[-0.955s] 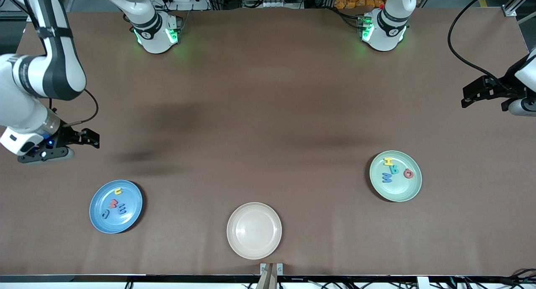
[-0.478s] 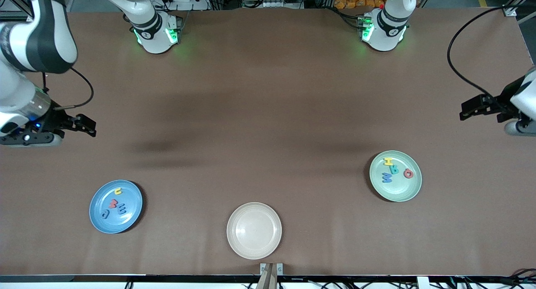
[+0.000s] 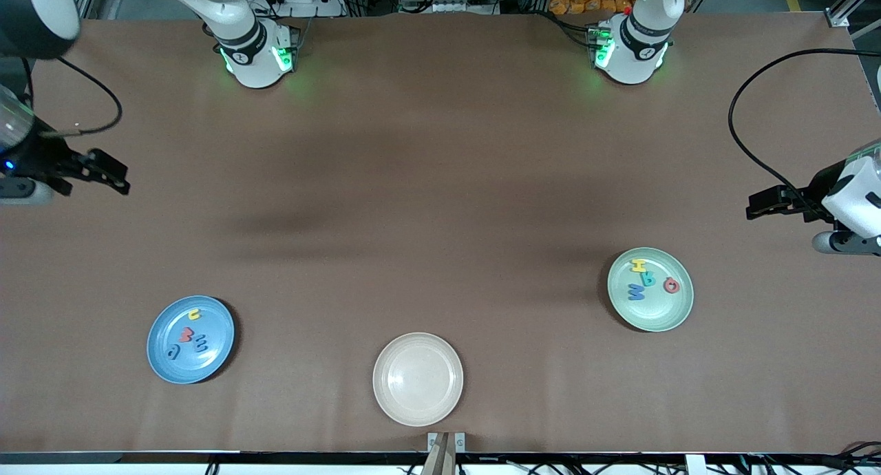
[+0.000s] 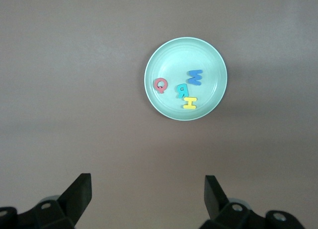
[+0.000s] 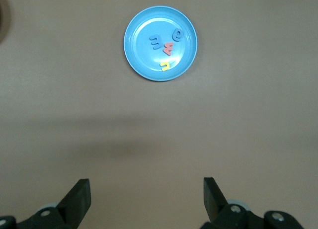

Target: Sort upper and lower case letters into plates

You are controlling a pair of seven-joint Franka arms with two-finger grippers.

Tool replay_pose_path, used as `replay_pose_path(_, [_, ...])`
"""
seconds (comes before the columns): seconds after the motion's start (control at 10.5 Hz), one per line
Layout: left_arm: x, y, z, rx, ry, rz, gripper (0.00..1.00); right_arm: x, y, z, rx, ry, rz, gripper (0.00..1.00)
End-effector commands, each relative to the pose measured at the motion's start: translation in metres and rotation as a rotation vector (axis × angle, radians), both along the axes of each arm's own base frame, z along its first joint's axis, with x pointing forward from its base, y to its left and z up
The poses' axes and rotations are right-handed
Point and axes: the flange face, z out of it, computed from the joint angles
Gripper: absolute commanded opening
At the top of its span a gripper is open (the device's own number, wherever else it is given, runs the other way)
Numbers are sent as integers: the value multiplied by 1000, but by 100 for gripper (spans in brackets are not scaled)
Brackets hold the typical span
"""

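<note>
You can call the sort finished: four letters point(image 3: 649, 280) lie in the mint plate point(image 3: 661, 317) at 4 o'clock, four in the blue plate point(image 3: 165, 365) at 8 o'clock, and the left gripper point(image 4: 148, 195) and right gripper point(image 5: 147, 195) hang spread and empty.

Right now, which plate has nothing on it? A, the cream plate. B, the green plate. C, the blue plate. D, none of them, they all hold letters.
A: the cream plate shows only its bare surface, while the blue plate and the green plate each hold four letters.
</note>
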Motion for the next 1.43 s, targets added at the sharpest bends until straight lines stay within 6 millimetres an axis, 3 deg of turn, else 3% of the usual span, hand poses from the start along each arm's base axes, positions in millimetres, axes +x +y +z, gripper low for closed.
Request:
replay_pose_path(0.0, [-14, -7, 36, -7, -53, -10, 100, -5, 9, 34, 14, 10, -31, 100])
replay_pose_path(0.29, [-39, -19, 79, -2, -85, -15, 100, -8, 10, 61, 74, -19, -42, 100])
replay_pose_path(0.57, [-49, -17, 101, 10, -119, -21, 100, -8, 15, 67, 69, -16, -71, 100])
replay_pose_path(1.34, [-48, -17, 101, 9, -121, -24, 100, -9, 12, 62, 42, 7, -71, 100])
